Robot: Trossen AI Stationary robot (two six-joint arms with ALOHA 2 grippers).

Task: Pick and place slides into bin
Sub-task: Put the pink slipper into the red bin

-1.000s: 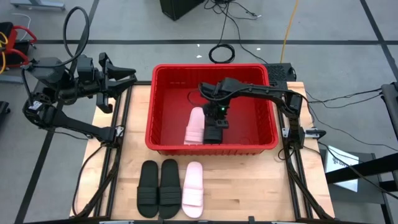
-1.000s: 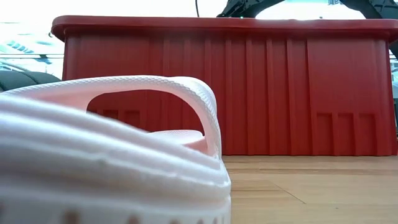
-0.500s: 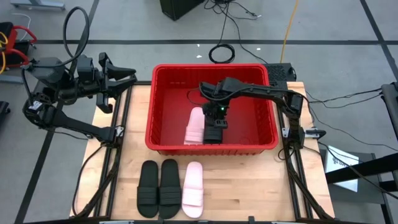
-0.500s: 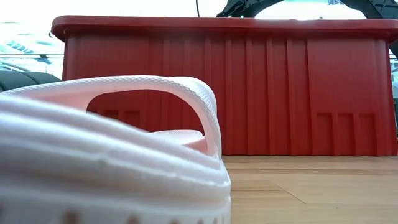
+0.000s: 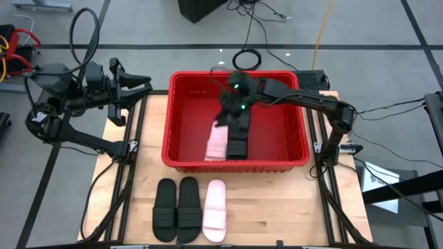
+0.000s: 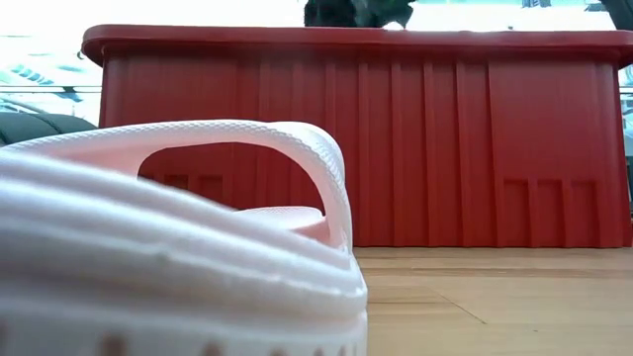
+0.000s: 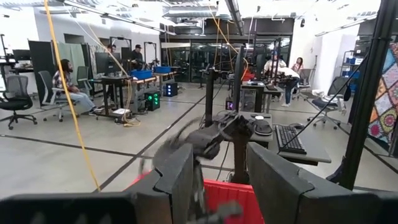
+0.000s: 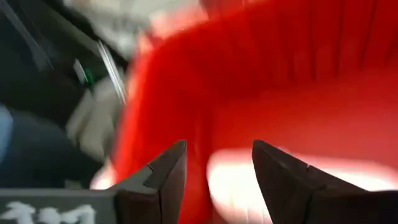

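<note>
Three slides line the wooden table; people apparently sit behind.

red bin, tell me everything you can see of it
The bin is a large rectangular red crate, plastic by the look, with a rolled rim and ribbed outer walls. It stands upright on the wooden table, toward its far edge. Inside lie a pale pink slide and a black slide, side by side near the front wall.

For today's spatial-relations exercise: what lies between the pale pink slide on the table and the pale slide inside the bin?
In the high view, the red bin's near wall and bare wooden tabletop separate the table's pink slide from the binned slide.
</note>
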